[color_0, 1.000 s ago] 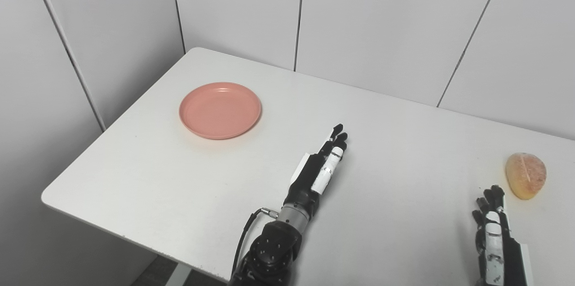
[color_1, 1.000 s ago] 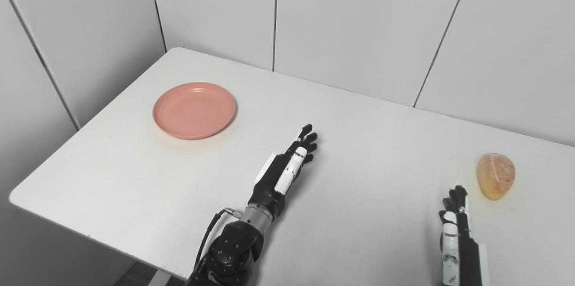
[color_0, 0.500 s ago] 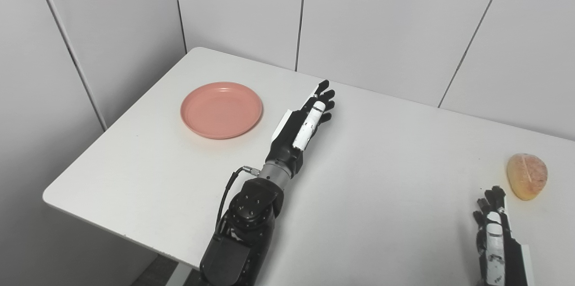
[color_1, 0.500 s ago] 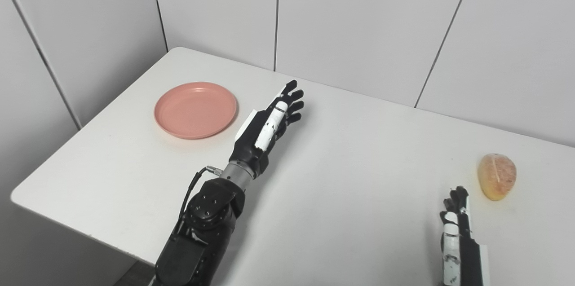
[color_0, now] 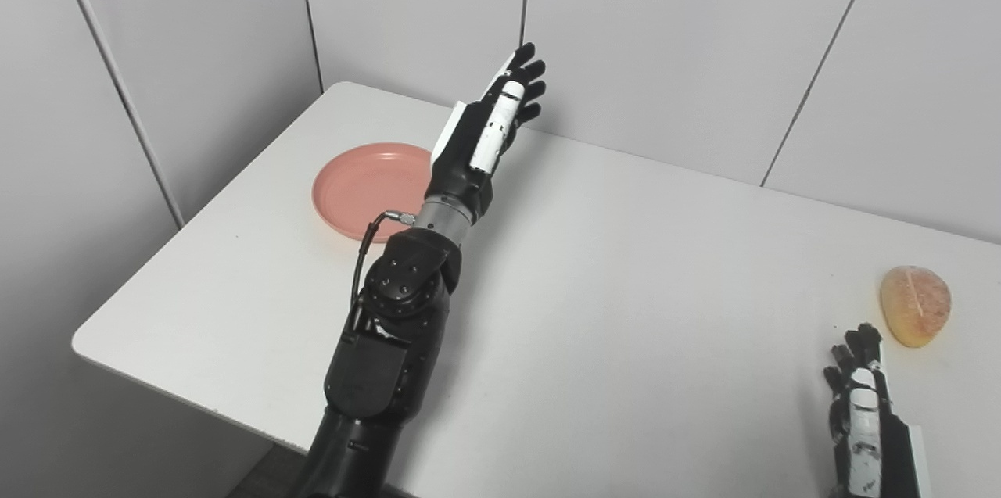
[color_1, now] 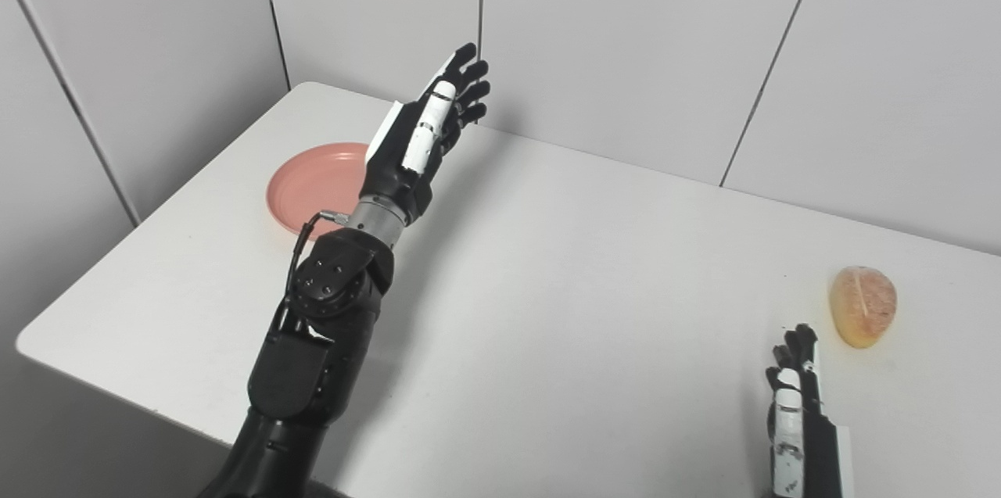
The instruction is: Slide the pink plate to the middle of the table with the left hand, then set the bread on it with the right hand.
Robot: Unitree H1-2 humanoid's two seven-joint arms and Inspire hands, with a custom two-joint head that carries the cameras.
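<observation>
Since one second ago: left hand [color_0: 486,130] raised and carried from mid-table toward the far left, now held high over the near-right rim of the pink plate [color_0: 361,187], covering part of that rim in both views. Left arm [color_0: 399,302] extended well forward across the table [color_0: 626,310]. Plate, bread and right hand unmoved.

Left hand: fingers [color_0: 525,74] extended and slightly spread, pointing up toward the back wall panels [color_0: 665,37]; holding nothing. No visible contact with the plate; height above it not determinable beyond clearly lifted.

Pink plate: flat on the table, left rear quarter, near the left edge; not at the middle.

Bread [color_0: 915,316]: on the table at far right, near the right picture edge, well apart from the plate.

Right hand [color_1: 794,388]: low at the bottom right, just short of the bread, not touching it. Fingers pointing forward, loosely together, empty; seen edge-on, so degree of opening not determinable.

Cable loop [color_0: 369,236] at left wrist, hanging clear beside the plate's near rim.
</observation>
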